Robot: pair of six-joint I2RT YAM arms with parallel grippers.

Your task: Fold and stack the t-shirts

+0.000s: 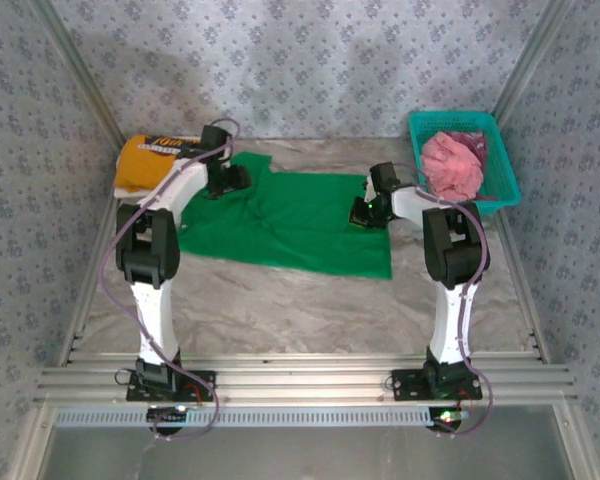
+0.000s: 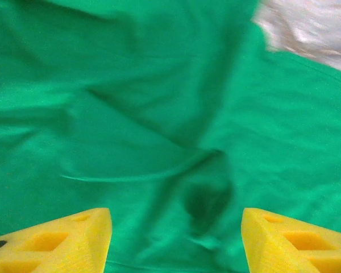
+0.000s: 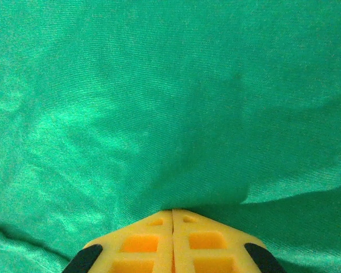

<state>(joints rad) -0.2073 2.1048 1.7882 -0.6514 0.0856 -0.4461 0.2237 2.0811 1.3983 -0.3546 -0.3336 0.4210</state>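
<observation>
The green t-shirt [image 1: 300, 225] lies spread across the middle of the bench [image 1: 280, 310], rumpled, with its near right corner lying lowest. The yellow-orange t-shirt [image 1: 145, 160] sits folded at the far left, just beside the green one's left edge, and the pink t-shirt [image 1: 450, 165] lies bunched in the teal basket [image 1: 507, 190] at the far right.

Your left gripper [image 2: 176, 227] hangs over the shirt's left part with its jaws apart and nothing between them; only wrinkled cloth lies below. Your right gripper [image 3: 172, 215] is closed at the shirt's right side, and creases run into its tips, so it looks to be pinching the cloth.

The step in hand looks like folding the green shirt, and it needs a hold on each side. Before you close the left jaws, bring them down over an edge or a raised wrinkle, not flat cloth, so that they catch fabric rather than slide over it. Match the right gripper's position across the shirt, so the fold line comes out straight. Lift both sides together, only high enough to clear the bench, and carry them evenly. Watch that the left arm does not drag the yellow-orange shirt out of place.
</observation>
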